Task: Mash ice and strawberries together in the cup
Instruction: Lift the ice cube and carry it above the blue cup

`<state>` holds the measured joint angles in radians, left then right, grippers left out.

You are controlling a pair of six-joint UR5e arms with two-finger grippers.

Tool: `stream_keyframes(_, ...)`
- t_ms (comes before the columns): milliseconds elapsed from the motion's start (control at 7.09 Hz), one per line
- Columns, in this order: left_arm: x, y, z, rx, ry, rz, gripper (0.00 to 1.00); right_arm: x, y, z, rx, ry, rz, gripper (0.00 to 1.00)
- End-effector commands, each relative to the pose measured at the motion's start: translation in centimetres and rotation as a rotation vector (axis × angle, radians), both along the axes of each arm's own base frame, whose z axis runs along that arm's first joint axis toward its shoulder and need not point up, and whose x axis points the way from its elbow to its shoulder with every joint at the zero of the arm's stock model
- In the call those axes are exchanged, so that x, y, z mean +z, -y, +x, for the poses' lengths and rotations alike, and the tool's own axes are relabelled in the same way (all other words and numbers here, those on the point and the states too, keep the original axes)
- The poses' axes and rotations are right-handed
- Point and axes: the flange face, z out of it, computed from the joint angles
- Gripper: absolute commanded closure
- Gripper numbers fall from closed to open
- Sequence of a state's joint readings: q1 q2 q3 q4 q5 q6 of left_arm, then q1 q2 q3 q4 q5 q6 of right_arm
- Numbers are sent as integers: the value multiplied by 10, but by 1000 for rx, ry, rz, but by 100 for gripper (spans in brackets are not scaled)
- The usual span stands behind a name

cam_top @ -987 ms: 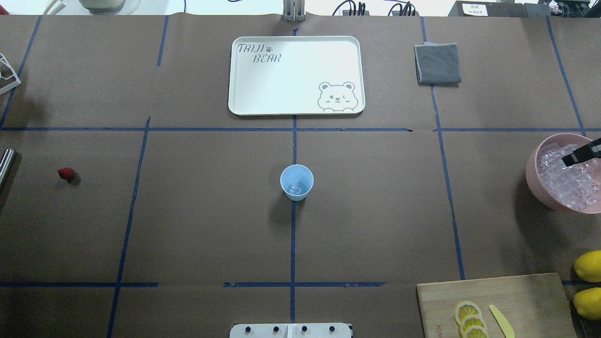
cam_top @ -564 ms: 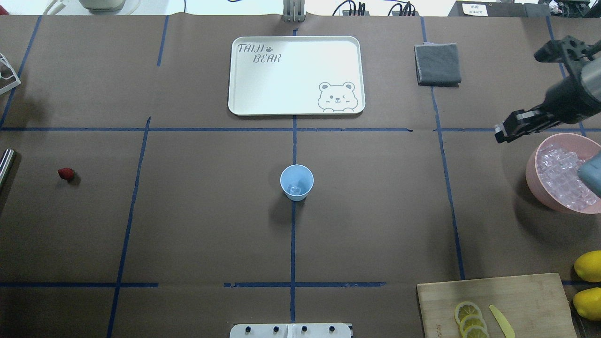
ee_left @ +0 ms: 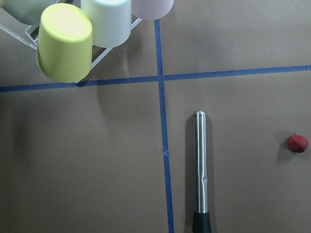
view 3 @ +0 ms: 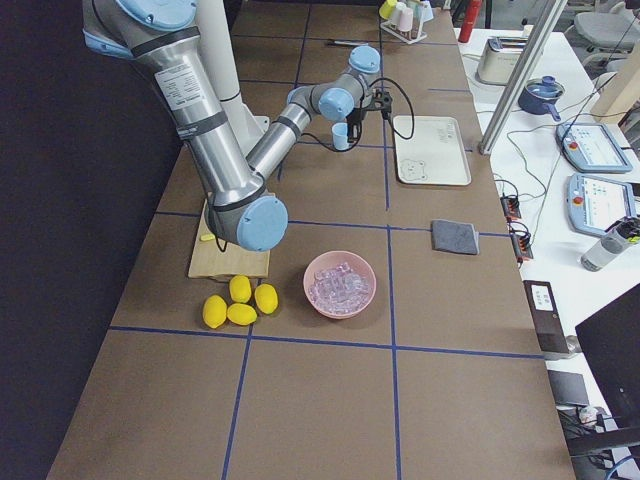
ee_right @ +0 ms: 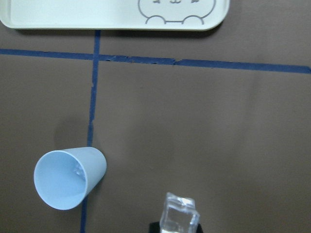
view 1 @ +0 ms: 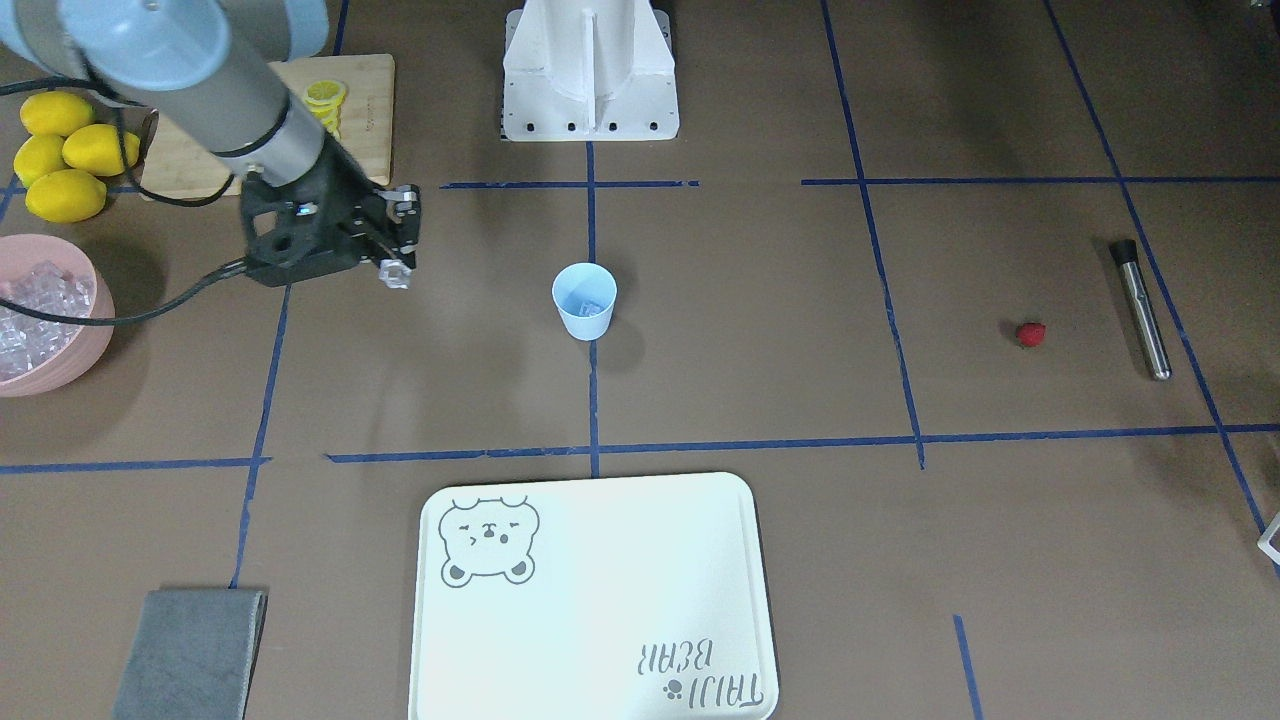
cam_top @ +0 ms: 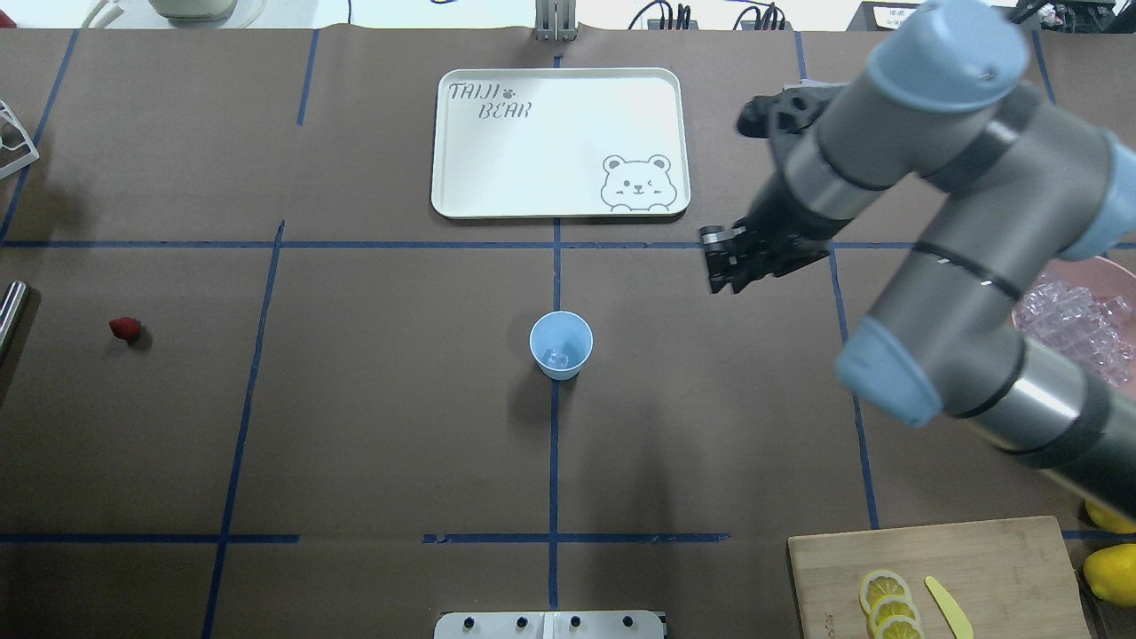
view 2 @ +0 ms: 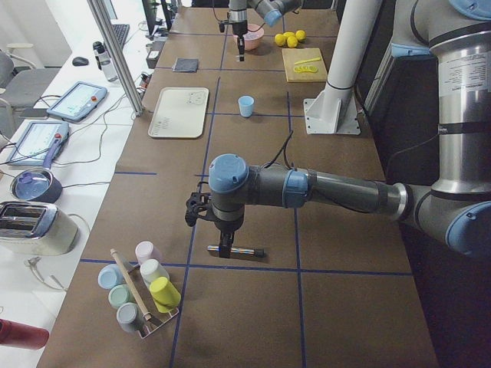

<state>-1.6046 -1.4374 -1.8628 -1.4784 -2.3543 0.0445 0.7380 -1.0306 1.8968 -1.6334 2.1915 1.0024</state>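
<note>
The pale blue cup [cam_top: 561, 344] stands upright at the table's middle with an ice cube [cam_top: 557, 358] inside; it also shows in the right wrist view [ee_right: 68, 177]. My right gripper [cam_top: 723, 266] hangs above the table, right of and beyond the cup, shut on a clear ice cube [ee_right: 180, 213]. The red strawberry [cam_top: 125, 329] lies on the table far left, also in the left wrist view [ee_left: 297, 143]. My left gripper [view 2: 224, 249] shows only in the exterior left view, over a metal muddler [ee_left: 200, 165]; I cannot tell if it is open or shut.
A pink bowl [view 1: 85, 345] of ice sits at the table's right end, with lemons [view 1: 60, 150] and a cutting board [cam_top: 941, 568] with lemon slices nearby. A white tray [cam_top: 559, 142] lies beyond the cup. A grey cloth [view 1: 190, 650] and a cup rack [view 2: 142, 295] stand off to the sides.
My right arm has risen from the pink bowl and swung left toward the cup, carrying an ice cube. The cup and strawberry have not moved.
</note>
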Motion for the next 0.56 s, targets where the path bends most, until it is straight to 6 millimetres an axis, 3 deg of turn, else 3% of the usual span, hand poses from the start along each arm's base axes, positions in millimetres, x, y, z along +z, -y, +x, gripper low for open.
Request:
stream_keyframes(0,1,0,0,0,0,-2,0,-42,-28,-90,51,-50,-13,100)
stream_keyframes(282,2,0,0,0,0,-3,0,-62,-36,-147,70,-88,-31,100)
stream_keyframes(423,3,0,0,1,1,-4,0,-64,-43,-159,69,-95,-22,100)
